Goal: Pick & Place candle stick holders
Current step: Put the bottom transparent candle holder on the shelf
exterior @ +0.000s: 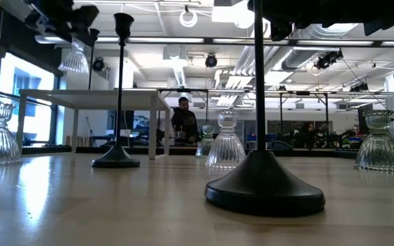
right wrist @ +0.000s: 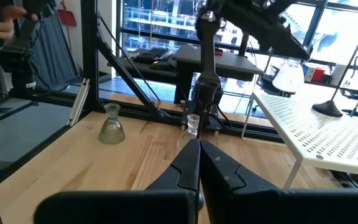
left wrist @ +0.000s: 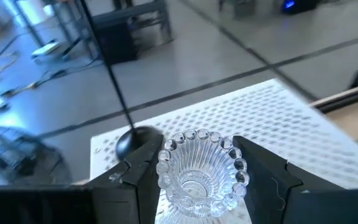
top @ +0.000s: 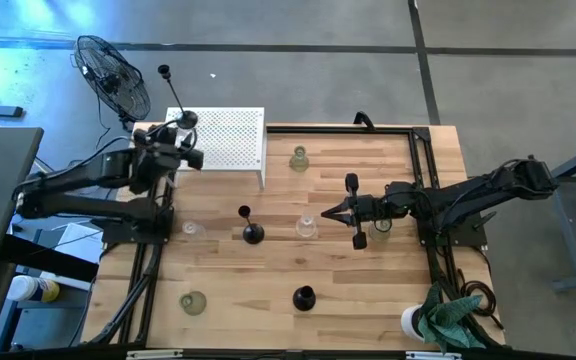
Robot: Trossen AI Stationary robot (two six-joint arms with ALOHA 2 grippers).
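My left gripper (top: 184, 124) is shut on a clear ribbed glass candle stick holder (left wrist: 201, 171), held in the air over the left corner of a white perforated stand (top: 230, 138). A black holder (left wrist: 132, 140) stands on that stand by its dome base. My right gripper (top: 332, 213) is shut and empty, high over the table's middle, pointing toward the table's left. Several more glass holders (top: 306, 227) and black holders (top: 253, 233) stand upright on the wooden table. One glass holder (top: 380, 226) stands right beside my right arm's wrist. My left gripper pinches the glass holder between its two fingers (left wrist: 138, 171), one on each side of the ribbed body (left wrist: 166, 165). The fingers slant down from the table's left. The holder is upright, flared base down, lifted clear above the stand; it also shows in the low view (exterior: 74, 60).
A glass holder (top: 299, 158) stands near the far edge, others at the near left (top: 193, 303) and left (top: 190, 229); a black one (top: 304, 297) stands near the front. A white cup (top: 411, 320) and green cloth (top: 450, 314) lie at the near right corner. A person (exterior: 183, 123) sits beyond the table.
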